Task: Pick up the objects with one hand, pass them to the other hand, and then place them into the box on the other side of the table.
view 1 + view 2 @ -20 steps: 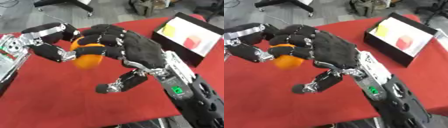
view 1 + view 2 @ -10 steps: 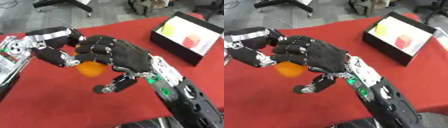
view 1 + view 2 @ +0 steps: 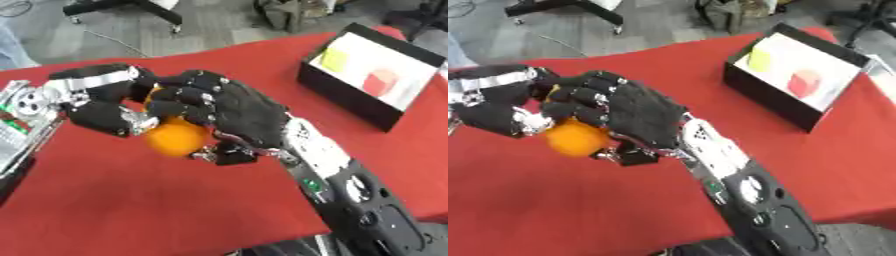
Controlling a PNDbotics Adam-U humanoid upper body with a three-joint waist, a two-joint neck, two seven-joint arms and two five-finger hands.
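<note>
An orange ball hangs above the red table, held between both hands. My left hand comes in from the left, its fingers curled round the ball's left and upper side. My right hand covers the ball from the right, fingers curled over its top and thumb tucked in under it. Much of the ball's top is hidden by the fingers. At the far right stands the black box with a white inside, holding a yellow-green object and a red object.
My right forearm runs across the table toward the lower right corner. Beyond the table's far edge is grey floor with a chair base and a dark bag.
The right thumb, stretched out below the ball before, has closed in under it. The right hand has drifted left and down, and the left fingers have eased back along the ball.
</note>
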